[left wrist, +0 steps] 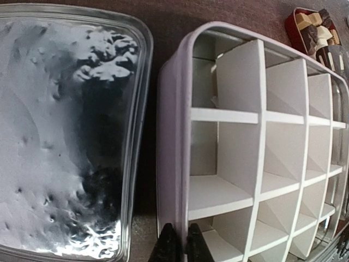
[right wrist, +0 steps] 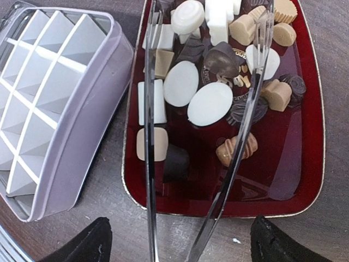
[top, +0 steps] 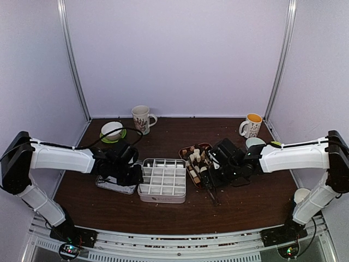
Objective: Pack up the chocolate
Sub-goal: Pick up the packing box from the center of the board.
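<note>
The chocolate (right wrist: 210, 103) lies as several cream, tan and dark pieces in a dark-red tray (right wrist: 245, 207), right of a white divided box (top: 162, 180). All of the box's cells in view are bare. My left gripper (left wrist: 177, 232) is shut on the box's left wall (left wrist: 174, 136). Metal tongs (right wrist: 148, 136) reach over the tray with their arms spread around the pieces. My right gripper (right wrist: 185, 245) stands open at the tray's near edge. The tongs pass between its fingers, and a gap shows on each side at the fingertips. In the top view the right gripper (top: 210, 174) hides part of the tray (top: 184, 150).
A silvery metal lid (left wrist: 54, 136) lies left of the box. At the back stand a patterned mug (top: 142, 118), a white bowl on a green saucer (top: 112, 131) and a mug with yellow inside (top: 252, 125). A white cup (top: 301, 195) sits near the right arm's base.
</note>
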Controlling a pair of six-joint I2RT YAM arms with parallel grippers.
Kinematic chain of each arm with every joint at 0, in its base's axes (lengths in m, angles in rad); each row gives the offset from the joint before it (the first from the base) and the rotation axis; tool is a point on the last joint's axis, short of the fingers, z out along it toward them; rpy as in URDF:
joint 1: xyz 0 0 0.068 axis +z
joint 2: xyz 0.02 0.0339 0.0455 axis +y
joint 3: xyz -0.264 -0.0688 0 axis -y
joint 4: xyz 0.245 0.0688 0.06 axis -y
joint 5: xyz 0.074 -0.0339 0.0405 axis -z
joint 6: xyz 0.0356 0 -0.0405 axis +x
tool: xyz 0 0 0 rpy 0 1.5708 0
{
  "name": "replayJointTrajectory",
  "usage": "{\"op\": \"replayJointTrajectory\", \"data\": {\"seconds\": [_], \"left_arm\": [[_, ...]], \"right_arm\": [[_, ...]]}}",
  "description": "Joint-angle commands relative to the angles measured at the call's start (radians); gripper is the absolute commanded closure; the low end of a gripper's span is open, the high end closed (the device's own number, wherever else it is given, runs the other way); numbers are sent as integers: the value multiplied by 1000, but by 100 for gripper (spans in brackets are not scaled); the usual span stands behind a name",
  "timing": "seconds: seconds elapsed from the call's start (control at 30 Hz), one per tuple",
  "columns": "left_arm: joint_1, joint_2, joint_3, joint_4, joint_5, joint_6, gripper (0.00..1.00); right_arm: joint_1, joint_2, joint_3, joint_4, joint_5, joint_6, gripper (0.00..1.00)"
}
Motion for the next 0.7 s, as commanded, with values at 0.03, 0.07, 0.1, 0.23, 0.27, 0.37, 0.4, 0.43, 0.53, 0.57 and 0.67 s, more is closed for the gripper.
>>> {"op": "replayJointTrajectory", "data": {"seconds": [0.03, 0.07, 0.1, 0.23, 0.27, 0.37, 0.4, 0.43, 0.53, 0.57, 0.67], "left_arm": [[0, 6, 43, -9, -79, -36, 96], [1, 7, 44, -13, -88, -47, 97], [1, 6, 42, -11, -97, -58, 98], [1, 11, 41, 5, -126, -110, 100], [2, 13, 46, 8, -133, -116, 100], [1, 20, 73, 1, -160, -111, 100], [2, 23, 86, -9, -171, -105, 100], [2, 29, 102, -25, -183, -98, 100], [2, 47, 151, -72, -199, -67, 100], [2, 52, 163, -79, -203, -63, 100], [2, 49, 178, -92, -219, -66, 100]], "right_arm": [[39, 9, -43, 29, 36, 51, 12], [45, 9, -50, 33, 39, 57, 12], [50, 9, -56, 37, 45, 64, 12], [54, 2, -84, 55, 63, 80, 14], [55, -1, -82, 52, 75, 79, 14], [54, -27, -75, 42, 111, 54, 14], [52, -36, -71, 39, 119, 41, 14], [50, -45, -66, 35, 129, 32, 13], [32, -70, -60, 33, 144, 14, 13], [22, -78, -62, 36, 143, 12, 13], [-25, -99, -74, 54, 133, 13, 14]]}}
